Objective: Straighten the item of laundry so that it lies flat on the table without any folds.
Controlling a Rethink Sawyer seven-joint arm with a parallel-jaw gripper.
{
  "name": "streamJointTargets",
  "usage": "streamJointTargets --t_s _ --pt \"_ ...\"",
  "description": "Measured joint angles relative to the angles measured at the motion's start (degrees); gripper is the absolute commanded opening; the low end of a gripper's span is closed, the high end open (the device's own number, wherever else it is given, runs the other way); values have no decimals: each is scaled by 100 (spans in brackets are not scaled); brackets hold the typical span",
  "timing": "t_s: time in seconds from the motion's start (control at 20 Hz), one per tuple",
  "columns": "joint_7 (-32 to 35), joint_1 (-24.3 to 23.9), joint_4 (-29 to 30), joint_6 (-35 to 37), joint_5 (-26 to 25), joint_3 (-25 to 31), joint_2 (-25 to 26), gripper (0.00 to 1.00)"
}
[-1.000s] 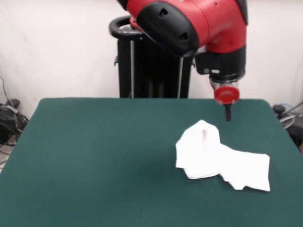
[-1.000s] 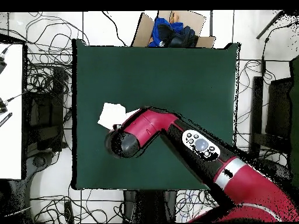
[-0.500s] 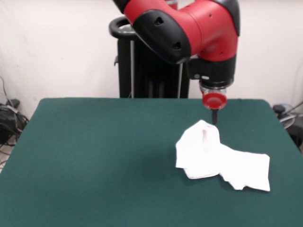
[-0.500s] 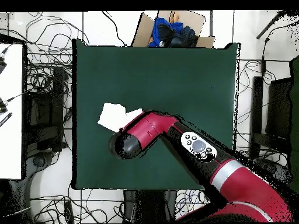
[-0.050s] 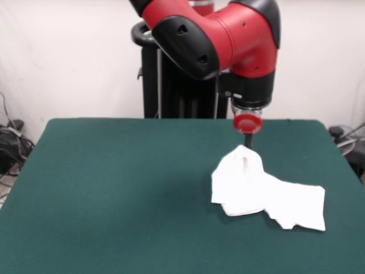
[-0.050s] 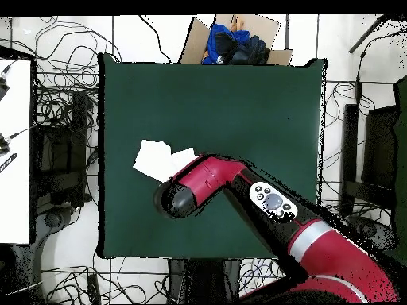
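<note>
You see the item of laundry (image 5: pixel 259 191) lying crumpled, plain white side up, on the table (image 5: pixel 114 188), right of centre in the front view. The gripper (image 5: pixel 248 140) hangs just above the bundle's raised far fold; it is closed, but whether it holds anything cannot be told.

Quick count of what's around: one green table (image 5: pixel 114 188), and on it just one item of laundry (image 5: pixel 256 188), a plain white crumpled bundle with no second piece anywhere on the table. One red and black robot arm (image 5: pixel 228 34) comes down over the table, carrying one gripper (image 5: pixel 248 140) right at the top of the bundle. Off the table, just past its edge in the overhead view, there's one cardboard box (image 6: pixel 234 36) with blue and dark cloth (image 6: pixel 234 46) bunched inside.
</note>
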Motion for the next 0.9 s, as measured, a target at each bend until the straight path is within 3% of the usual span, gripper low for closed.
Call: streamJointTargets --t_s 0.05,0.9 --pt "0 3 0 -10 0 -29 0 100" --pt "0 40 0 -415 0 -136 -4 100"
